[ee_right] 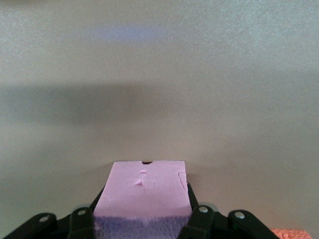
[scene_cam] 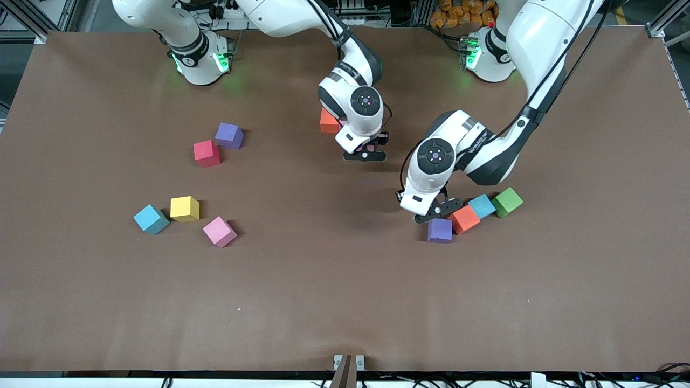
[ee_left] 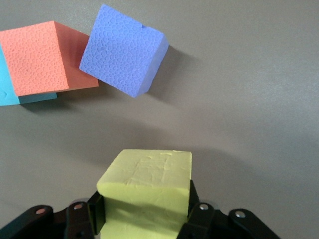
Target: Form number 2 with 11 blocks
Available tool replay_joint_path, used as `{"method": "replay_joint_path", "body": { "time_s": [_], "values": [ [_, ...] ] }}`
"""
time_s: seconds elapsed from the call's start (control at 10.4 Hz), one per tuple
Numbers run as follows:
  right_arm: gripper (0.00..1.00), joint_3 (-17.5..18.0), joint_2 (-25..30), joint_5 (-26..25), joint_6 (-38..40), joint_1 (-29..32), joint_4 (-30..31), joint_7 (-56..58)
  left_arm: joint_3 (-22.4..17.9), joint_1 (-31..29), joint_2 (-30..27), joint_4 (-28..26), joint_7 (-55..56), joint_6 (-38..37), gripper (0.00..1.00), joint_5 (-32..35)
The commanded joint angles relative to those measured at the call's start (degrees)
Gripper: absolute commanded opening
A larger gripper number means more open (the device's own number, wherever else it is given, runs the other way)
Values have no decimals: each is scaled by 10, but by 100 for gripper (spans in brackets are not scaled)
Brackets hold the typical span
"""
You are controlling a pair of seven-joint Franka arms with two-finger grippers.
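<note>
Left wrist view: left gripper (ee_left: pixel 144 219) jaws pinching yellow block (ee_left: pixel 147 189) | right gripper (ee_right: pixel 142 221) jaws pinching pink block (ee_right: pixel 142 191) | likely light, soft foam; grip flat sides

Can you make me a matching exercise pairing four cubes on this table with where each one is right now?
Things:
1. yellow-green cube
2. pink cube
3. green cube
4. red cube

Places:
A. beside a purple cube, toward the right arm's end
B. held in the right pincer
C. held in the left pincer
D. on the table beside a light blue cube

Pairs: 1-C, 2-B, 3-D, 4-A
</note>
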State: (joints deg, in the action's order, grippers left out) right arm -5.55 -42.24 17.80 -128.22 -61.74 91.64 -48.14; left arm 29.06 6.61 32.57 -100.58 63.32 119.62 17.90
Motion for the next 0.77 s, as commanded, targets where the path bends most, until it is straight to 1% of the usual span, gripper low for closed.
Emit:
{"method": "replay_joint_path", "body": {
  "time_s": [0.0, 0.38, 0.48, 0.67],
  "values": [
    [100, -5, -2, 0, 8, -10, -3, -11, 1, 7, -7, 6, -6, -38, 52, 14],
    [100, -8, 8, -1, 10, -7, -3, -12, 1, 11, -4, 6, -7, -40, 51, 14],
    [100, -10, 16, -1, 29, -4, -5, -12, 1, 22, -4, 6, -7, -41, 51, 15],
    [100, -26, 35, -1, 55, -1, -4, -12, 1, 24, -4, 6, -7, -41, 51, 15]
  ]
}}
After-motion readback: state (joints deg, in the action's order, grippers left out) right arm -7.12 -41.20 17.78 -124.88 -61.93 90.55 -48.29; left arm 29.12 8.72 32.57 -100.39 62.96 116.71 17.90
